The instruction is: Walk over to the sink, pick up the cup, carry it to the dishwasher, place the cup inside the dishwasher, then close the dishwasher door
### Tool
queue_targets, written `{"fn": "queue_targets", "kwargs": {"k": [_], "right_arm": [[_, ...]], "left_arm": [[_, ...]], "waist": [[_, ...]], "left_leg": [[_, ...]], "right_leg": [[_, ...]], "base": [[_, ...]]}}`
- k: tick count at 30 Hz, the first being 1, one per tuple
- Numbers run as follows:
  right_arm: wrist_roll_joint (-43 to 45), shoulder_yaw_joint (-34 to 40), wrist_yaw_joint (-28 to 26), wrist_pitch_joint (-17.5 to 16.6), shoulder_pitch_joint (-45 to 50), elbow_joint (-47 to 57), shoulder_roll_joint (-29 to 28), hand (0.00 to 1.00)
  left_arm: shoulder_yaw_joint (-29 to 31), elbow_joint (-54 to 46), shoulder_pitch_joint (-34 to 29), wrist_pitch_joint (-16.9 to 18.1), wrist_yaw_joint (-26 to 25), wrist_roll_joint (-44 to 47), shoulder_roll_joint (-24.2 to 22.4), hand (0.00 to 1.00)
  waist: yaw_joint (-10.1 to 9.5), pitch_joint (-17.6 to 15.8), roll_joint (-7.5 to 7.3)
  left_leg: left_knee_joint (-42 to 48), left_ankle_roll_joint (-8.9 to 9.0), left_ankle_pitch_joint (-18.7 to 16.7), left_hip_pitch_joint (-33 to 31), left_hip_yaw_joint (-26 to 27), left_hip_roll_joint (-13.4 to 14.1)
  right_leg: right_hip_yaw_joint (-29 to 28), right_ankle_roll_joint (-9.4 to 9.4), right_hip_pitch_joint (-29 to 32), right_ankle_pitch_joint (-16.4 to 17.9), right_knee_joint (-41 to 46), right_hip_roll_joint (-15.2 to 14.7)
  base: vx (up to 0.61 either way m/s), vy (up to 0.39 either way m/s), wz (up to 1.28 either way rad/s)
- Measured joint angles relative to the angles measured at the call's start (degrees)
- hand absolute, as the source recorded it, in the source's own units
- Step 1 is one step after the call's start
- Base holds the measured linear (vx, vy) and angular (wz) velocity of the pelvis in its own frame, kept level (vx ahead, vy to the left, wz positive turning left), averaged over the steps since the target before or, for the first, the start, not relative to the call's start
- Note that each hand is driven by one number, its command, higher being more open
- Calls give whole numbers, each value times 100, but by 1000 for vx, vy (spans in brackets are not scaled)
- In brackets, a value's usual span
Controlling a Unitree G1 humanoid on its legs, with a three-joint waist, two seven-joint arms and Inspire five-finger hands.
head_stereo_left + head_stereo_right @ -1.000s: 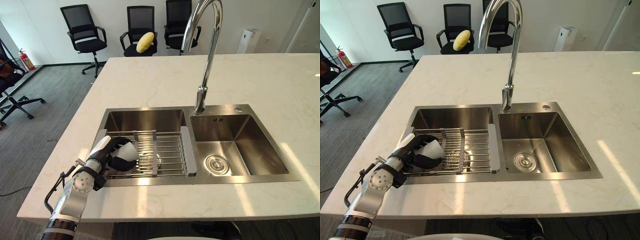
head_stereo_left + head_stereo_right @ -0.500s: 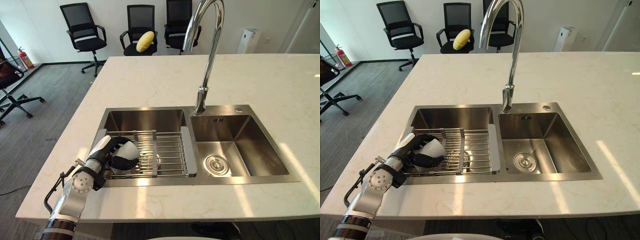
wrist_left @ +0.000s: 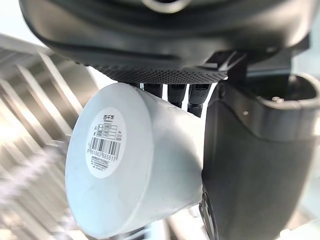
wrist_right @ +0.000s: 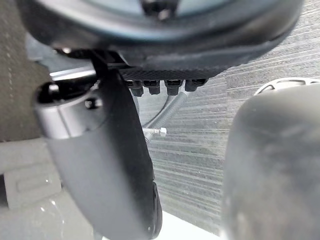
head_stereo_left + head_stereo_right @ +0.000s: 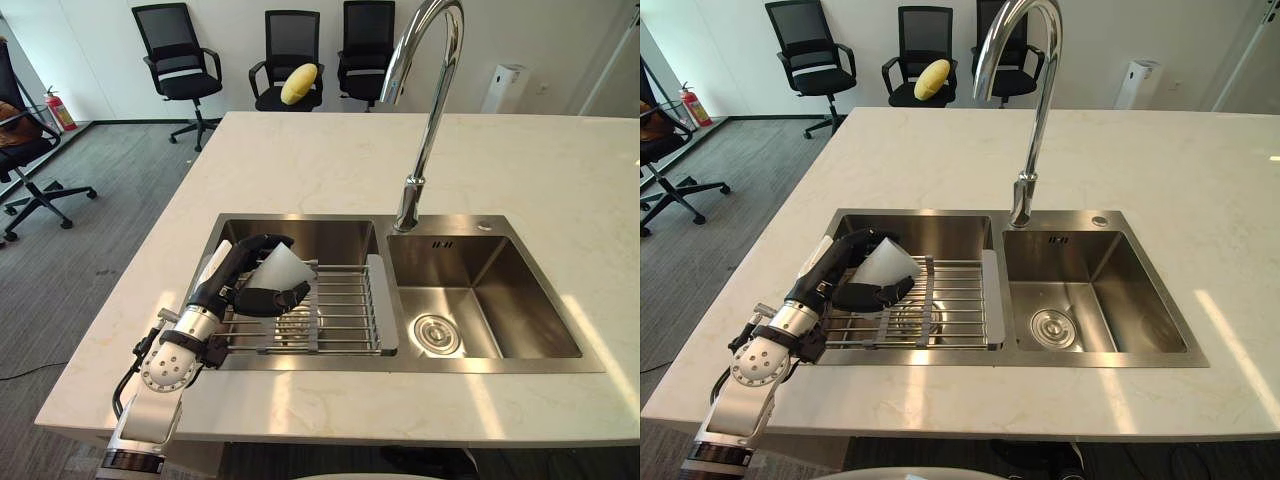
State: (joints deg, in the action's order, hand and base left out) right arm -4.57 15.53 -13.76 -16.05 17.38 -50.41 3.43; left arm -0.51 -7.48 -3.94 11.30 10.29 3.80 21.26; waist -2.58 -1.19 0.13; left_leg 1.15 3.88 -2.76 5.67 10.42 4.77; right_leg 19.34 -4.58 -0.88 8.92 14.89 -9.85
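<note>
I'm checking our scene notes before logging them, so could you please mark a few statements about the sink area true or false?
1. The left hand has its fingers curled round the white cup. True.
2. The cup is held above the drain of the right basin. False: it is at the wire rack in the left basin.
3. The faucet rises from the sink's back edge. True.
4. A yellow object lies on the counter beside the sink. False: it rests on an office chair beyond the counter.
</note>
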Motion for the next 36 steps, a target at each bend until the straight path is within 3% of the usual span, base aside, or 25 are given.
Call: {"fn": "queue_targets", "kwargs": {"k": [6, 14, 28, 36], "right_arm": [[53, 45, 174, -26, 78, -162, -1, 100], [114, 24, 318, -34, 99, -179, -31, 100], [265, -142, 506, -34, 119, -110, -75, 100], [284, -479, 510, -31, 60, 518, -114, 100]], "left_arm": [[-18, -371, -230, 499, 1, 1083, -589, 0], [-109, -642, -458, 984, 137, 2229, -1000, 0], [-687, -900, -752, 1134, 238, 2451, -1310, 0], [-668, -1789, -675, 1309, 46, 2444, -1322, 0]], "waist": [[11, 127, -2], [35, 156, -41], [35, 179, -148], [28, 55, -201]], "left_leg": [[27, 0, 0, -8, -12, 3], [42, 2, -3, -3, 0, 8], [376, -28, -289, 81, 309, 40], [688, -111, -679, 15, 624, -10]], "right_leg": [[-4, 3, 2, 2, 20, 0], [-28, 2, 6, -2, 21, 6], [-346, -20, 5, -42, 19, 23], [-653, -43, 276, -75, 273, -54]], "base": [[0, 0, 0], [0, 0, 0], [2, 11, -12], [-20, 50, -23]]}}
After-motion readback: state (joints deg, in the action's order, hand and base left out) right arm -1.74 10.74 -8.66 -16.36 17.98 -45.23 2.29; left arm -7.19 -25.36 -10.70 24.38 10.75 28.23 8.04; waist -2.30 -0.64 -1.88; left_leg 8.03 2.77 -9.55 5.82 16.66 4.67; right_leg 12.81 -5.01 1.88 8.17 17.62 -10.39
